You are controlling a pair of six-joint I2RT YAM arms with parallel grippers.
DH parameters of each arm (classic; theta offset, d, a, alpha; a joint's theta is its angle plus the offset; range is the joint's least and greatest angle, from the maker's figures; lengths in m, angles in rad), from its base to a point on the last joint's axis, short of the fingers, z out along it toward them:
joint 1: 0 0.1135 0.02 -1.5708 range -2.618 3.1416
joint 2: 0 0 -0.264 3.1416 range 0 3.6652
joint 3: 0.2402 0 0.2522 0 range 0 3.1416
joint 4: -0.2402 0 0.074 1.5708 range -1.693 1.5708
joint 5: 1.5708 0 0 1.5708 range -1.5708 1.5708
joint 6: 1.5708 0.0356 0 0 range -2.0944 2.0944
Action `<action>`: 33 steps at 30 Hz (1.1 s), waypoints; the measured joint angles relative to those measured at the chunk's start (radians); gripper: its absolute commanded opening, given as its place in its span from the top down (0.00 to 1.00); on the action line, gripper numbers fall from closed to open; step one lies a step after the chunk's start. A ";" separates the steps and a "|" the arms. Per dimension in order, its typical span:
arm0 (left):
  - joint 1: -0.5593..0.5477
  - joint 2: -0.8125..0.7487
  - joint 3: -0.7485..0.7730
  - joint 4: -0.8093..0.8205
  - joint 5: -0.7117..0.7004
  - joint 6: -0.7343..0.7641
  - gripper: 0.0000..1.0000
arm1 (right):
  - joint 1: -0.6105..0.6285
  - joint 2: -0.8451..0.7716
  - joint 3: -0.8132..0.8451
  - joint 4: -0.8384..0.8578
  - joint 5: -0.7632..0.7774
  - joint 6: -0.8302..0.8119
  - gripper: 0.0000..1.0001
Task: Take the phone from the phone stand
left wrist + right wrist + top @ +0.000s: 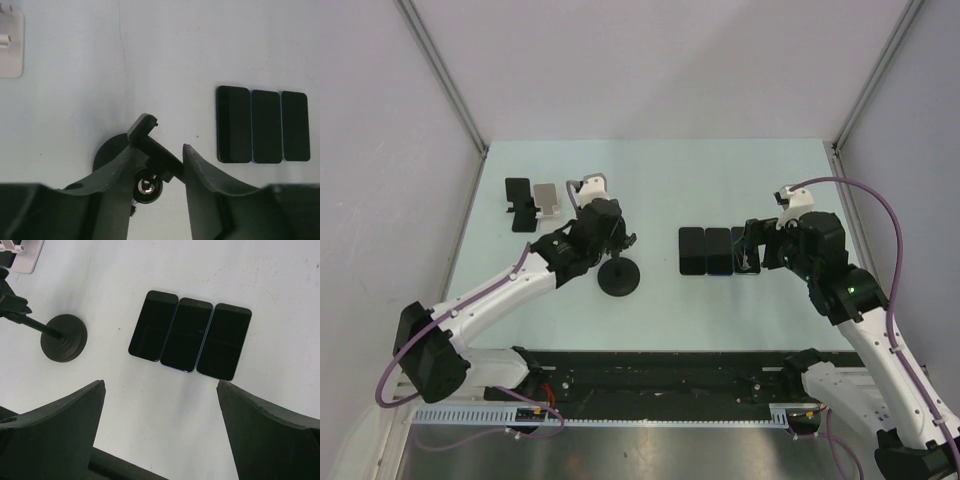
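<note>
A black phone stand with a round base stands left of centre; it also shows in the right wrist view. My left gripper is closing on the stand's black cradle plate, above the base. No phone sits in that cradle. Three dark phones lie flat side by side, also seen from the left wrist and the right wrist. My right gripper is open and empty, hovering by the rightmost phone.
A black stand-like object and a pale silver stand sit at the far left; I cannot tell whether the black one holds a phone. The pale stand shows in the left wrist view. Grey walls enclose the table.
</note>
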 measured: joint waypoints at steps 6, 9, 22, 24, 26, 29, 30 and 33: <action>0.056 0.040 0.058 -0.007 0.119 0.101 0.75 | 0.013 -0.024 -0.016 0.003 0.010 -0.016 0.00; 0.104 0.073 0.101 -0.019 0.217 0.243 0.79 | 0.012 -0.024 -0.023 0.010 0.011 -0.020 0.00; 0.308 0.179 0.190 -0.033 0.874 0.824 0.46 | -0.023 0.001 -0.027 0.024 0.017 -0.030 0.00; 0.321 0.190 0.197 -0.041 0.888 0.830 0.39 | -0.027 0.004 -0.027 0.024 0.016 -0.033 0.00; 0.324 0.197 0.208 -0.052 0.886 0.822 0.26 | -0.030 0.008 -0.027 0.024 0.012 -0.043 0.00; 0.323 0.201 0.237 -0.057 0.859 0.779 0.03 | -0.032 0.020 -0.027 0.026 0.006 -0.058 0.00; 0.322 0.201 0.246 -0.058 0.851 0.764 0.00 | -0.032 0.024 -0.027 0.028 0.006 -0.061 0.00; 0.318 0.177 0.257 -0.056 0.763 0.658 0.00 | -0.032 0.032 -0.027 0.032 0.005 -0.069 0.00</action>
